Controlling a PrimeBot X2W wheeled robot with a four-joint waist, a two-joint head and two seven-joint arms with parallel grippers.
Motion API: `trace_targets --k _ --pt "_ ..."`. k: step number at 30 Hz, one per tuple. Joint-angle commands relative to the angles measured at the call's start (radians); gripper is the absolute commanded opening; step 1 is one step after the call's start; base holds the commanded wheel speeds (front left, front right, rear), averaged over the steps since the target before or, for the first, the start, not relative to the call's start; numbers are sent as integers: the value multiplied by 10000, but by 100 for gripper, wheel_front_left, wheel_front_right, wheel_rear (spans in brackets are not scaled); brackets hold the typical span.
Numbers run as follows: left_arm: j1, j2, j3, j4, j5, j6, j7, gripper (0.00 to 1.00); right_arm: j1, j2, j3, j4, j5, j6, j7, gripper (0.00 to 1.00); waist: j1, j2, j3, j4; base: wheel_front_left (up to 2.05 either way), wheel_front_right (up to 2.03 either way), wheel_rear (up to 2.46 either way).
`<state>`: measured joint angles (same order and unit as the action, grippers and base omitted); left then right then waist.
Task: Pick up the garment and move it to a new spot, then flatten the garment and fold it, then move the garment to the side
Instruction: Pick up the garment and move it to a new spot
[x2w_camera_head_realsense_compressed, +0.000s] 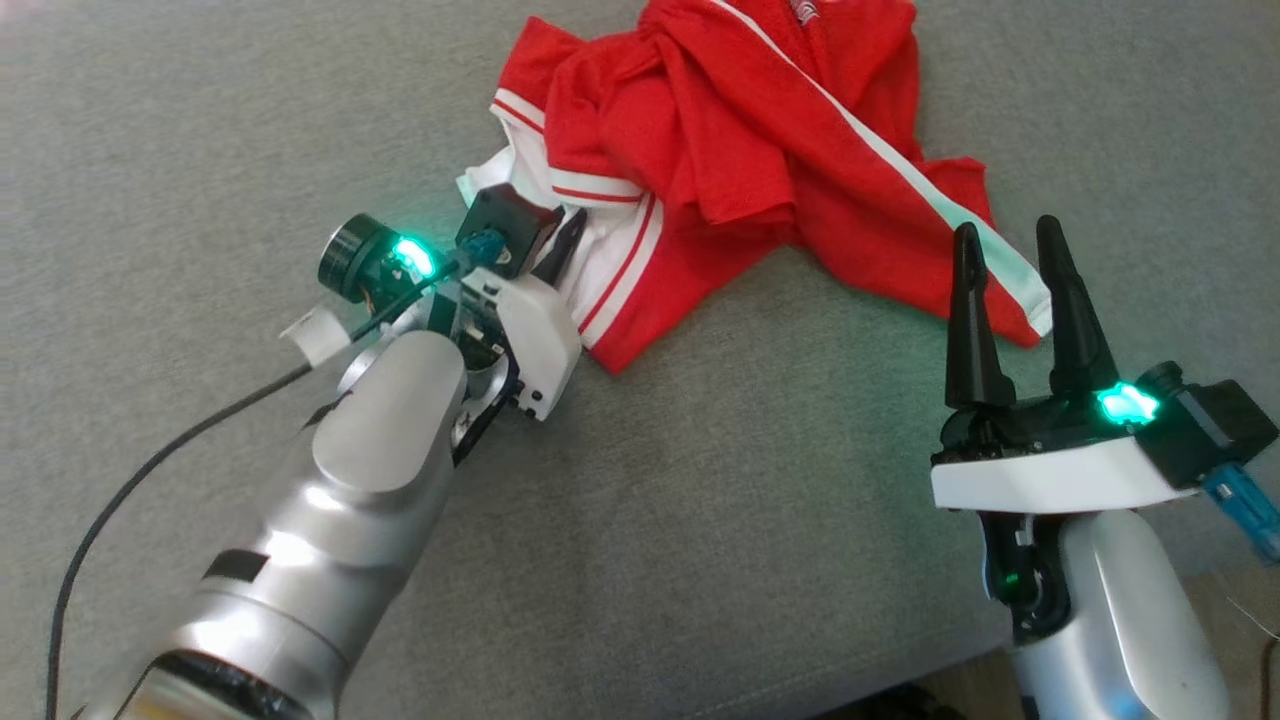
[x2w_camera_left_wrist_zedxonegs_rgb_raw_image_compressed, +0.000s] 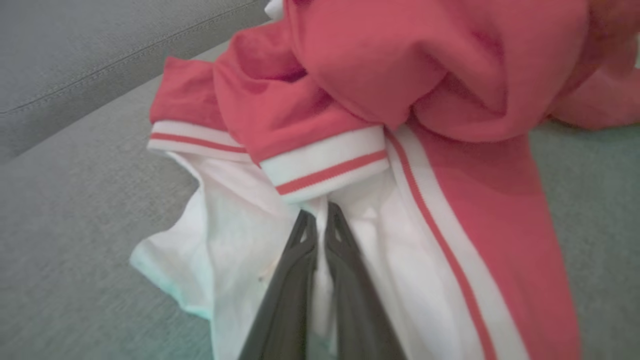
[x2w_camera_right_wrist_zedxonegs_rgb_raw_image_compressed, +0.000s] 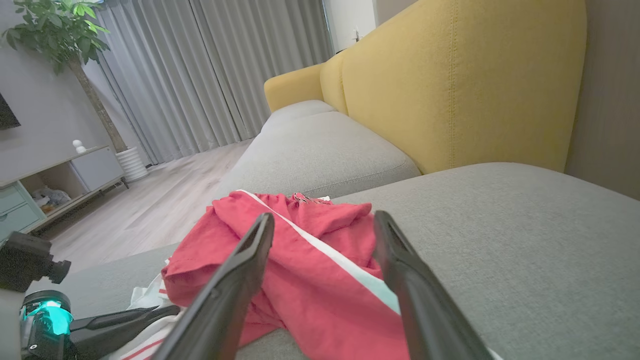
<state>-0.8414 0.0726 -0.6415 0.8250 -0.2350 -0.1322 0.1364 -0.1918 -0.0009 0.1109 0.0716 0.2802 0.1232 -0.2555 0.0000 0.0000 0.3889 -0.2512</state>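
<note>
Heaped in loose folds on the grey seat cushion (x2w_camera_head_realsense_compressed: 700, 520), toward its far side in the head view: the red garment (x2w_camera_head_realsense_compressed: 740, 150), crossed by a long white stripe, with red-and-white banded cuffs and a white panel spilling out at its near-left edge. Neither flattened nor folded; bunched over itself, with one red flap lying out toward the right. Clamped on that white panel, just below a banded cuff: the left gripper (x2w_camera_left_wrist_zedxonegs_rgb_raw_image_compressed: 320, 210), fingers pressed together with a thin pleat of white cloth pinched between them. Carried on a silver forearm (x2w_camera_head_realsense_compressed: 330, 520) entering from the lower left, a green light lit at the wrist, a black cable (x2w_camera_head_realsense_compressed: 130, 480) running off along the cushion to the left edge. Over on the right, beside the outlying red flap: the right gripper (x2w_camera_head_realsense_compressed: 1005, 235), fingers spread wide with nothing between them, tips pointing up the head view and close to the flap's white-striped edge; touching it or not, impossible to tell. Behind the cushion, seen from the right wrist, a yellow backrest (x2w_camera_right_wrist_zedxonegs_rgb_raw_image_compressed: 450, 85). Farther off, a pale wooden floor (x2w_camera_right_wrist_zedxonegs_rgb_raw_image_compressed: 165, 190), grey curtains (x2w_camera_right_wrist_zedxonegs_rgb_raw_image_compressed: 210, 70), a potted plant (x2w_camera_right_wrist_zedxonegs_rgb_raw_image_compressed: 55, 30) and a low cabinet (x2w_camera_right_wrist_zedxonegs_rgb_raw_image_compressed: 65, 175).
</note>
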Motion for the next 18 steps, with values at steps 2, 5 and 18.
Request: trace_targets --k 2,5,18 --pt "-134 320 150 72 -152 30 -374 0 -183 9 181 -316 -80 75 -63 100 0 0 -145 225 0 0 0" --pt "-253 381 298 -16 -236 128 -1036 0 -147 9 166 -272 -140 75 -63 100 0 0 -306 435 0 0 0" --pt "-582 1299 1620 -1165 -636 1353 -3704 0 110 9 139 43 -326 75 -63 100 0 0 -1496 1496 0 0 0"
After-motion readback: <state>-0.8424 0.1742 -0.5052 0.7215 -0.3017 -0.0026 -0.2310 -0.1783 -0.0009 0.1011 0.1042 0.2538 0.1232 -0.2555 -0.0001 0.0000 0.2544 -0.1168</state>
